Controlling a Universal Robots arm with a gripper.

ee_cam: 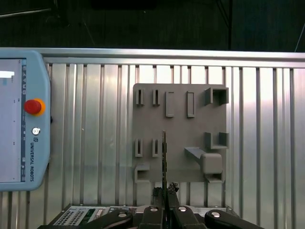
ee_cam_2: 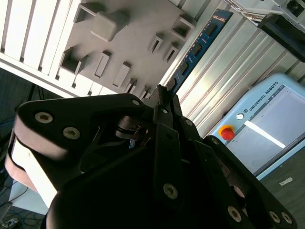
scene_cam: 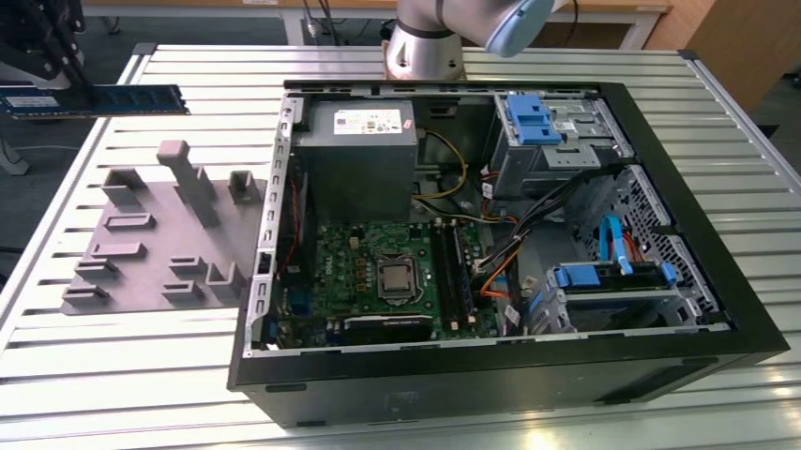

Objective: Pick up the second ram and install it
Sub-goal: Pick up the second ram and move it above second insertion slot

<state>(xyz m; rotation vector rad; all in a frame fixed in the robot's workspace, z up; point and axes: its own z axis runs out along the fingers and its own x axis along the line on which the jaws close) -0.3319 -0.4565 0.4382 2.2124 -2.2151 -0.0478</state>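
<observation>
**Q:** Entry one, markings?

**A:** A pale sticker (scene_cam: 32, 101) is recorded on the second ram (scene_cam: 107, 98), but its print is too small to be made out. A printed label is noted on the grey power supply (scene_cam: 356, 141). A line of lettering is carried along the edge of the teach pendant (ee_cam: 24, 143), below its red button (ee_cam: 33, 106).

**Q:** Entry two, the gripper?

**A:** The gripper (ee_cam: 164, 189) is listed as clenched on the middle of the second ram, with its black fingers (ee_cam_2: 167, 107) pressed against the board's two faces. The stick is held level in the air at the exterior view's left, well apart from the computer case (scene_cam: 501, 375). In the first wrist view it is seen edge-on against the grey tray (ee_cam: 181, 129).

**Q:** Entry three, the surface and room?

**A:** The surface (scene_cam: 150, 375) is made up of pale ribbed metal slats. The tray with its upright blocks, the pendant and the open black case are all carried on it. Inside the case, a green motherboard (scene_cam: 363, 262) and blue drive brackets (scene_cam: 526, 117) are exposed. The arm's base (scene_cam: 423, 52) is mounted behind the case. Dark flooring is seen beyond the surface's edge.
</observation>
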